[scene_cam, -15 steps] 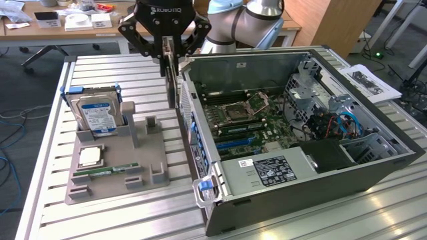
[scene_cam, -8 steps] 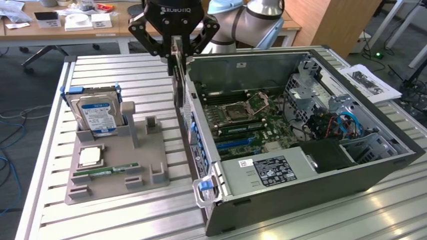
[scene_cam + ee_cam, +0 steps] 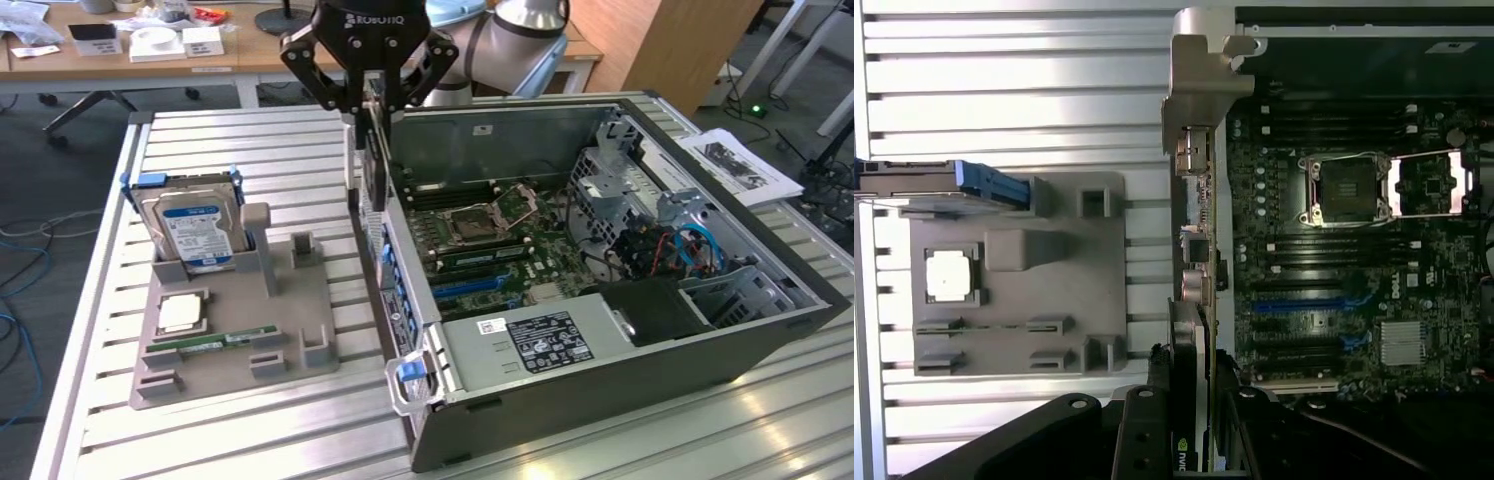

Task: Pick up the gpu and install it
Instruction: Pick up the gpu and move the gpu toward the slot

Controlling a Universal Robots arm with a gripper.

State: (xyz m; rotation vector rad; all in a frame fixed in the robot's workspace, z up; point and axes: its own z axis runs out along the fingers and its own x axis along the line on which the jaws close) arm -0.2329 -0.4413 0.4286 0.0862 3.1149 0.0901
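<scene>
With the gray holder tray (image 3: 300, 300) and its hard drive (image 3: 198, 230) at 9 o'clock, your gripper (image 3: 372, 100) is half closed, pinching the gpu (image 3: 378, 160) edge-down over the case wall, I'd guess to line it up with the motherboard (image 3: 494, 240) slots at 3 o'clock.

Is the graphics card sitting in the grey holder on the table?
No, the claw grips the gpu, holding it on edge above the rim of the open computer case.

Thin dark gpu (image 3: 379, 160), upright, edge-on
</scene>
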